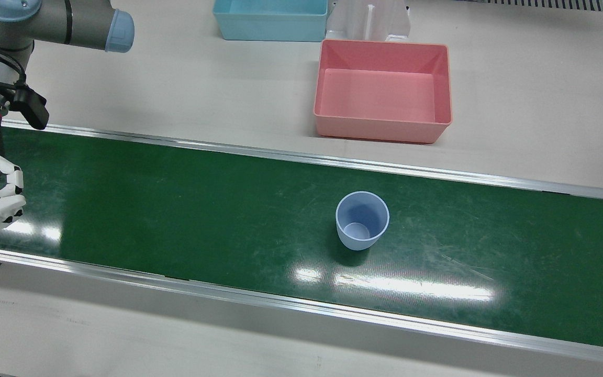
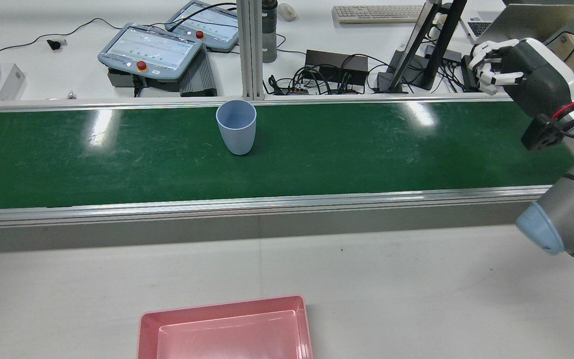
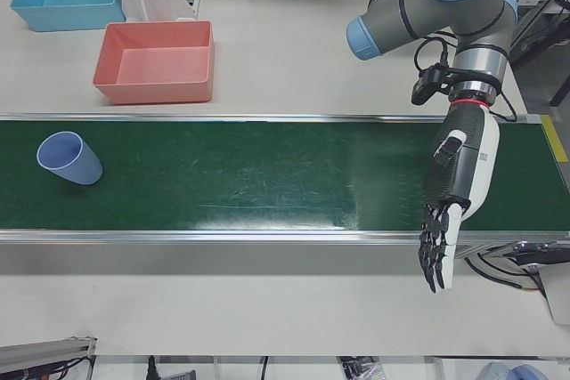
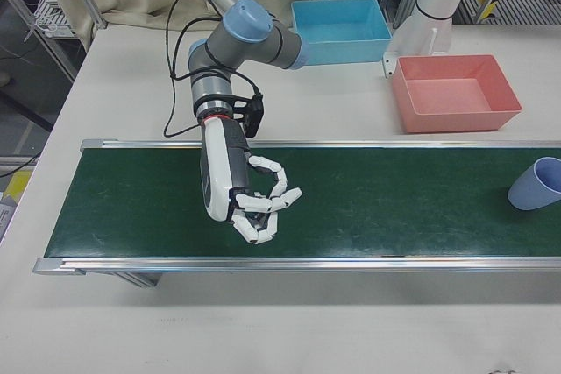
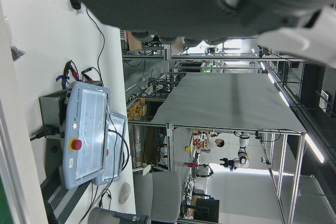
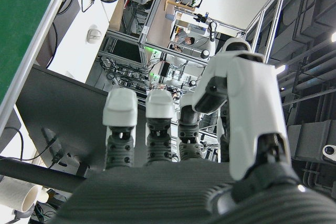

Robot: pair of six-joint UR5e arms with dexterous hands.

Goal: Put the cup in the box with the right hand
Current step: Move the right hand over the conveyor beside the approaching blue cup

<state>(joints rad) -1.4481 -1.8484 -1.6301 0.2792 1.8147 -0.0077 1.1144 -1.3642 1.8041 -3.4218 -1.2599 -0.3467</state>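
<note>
The blue cup [image 1: 362, 220] stands upright on the green belt [image 1: 176, 209], just before the pink box [image 1: 382, 89], while the right hand [image 4: 254, 203], fingers loosely curled and empty, hovers well apart at the belt's end, seemingly awaiting its approach

— Where's the cup [image 1: 361, 220] sitting?

— Upright on the green belt [image 1: 176, 209], open mouth up, nothing inside. It's pale blue plastic, narrower at the base than at the rim, about midway across the belt's width.

— And the box [image 1: 382, 90]?

— Pink, rectangular, shallow and open-topped, with nothing in it. It rests on the white table on the robot's side of the belt, just past the rail, well apart from the cup. Nothing touches either 1.
</note>
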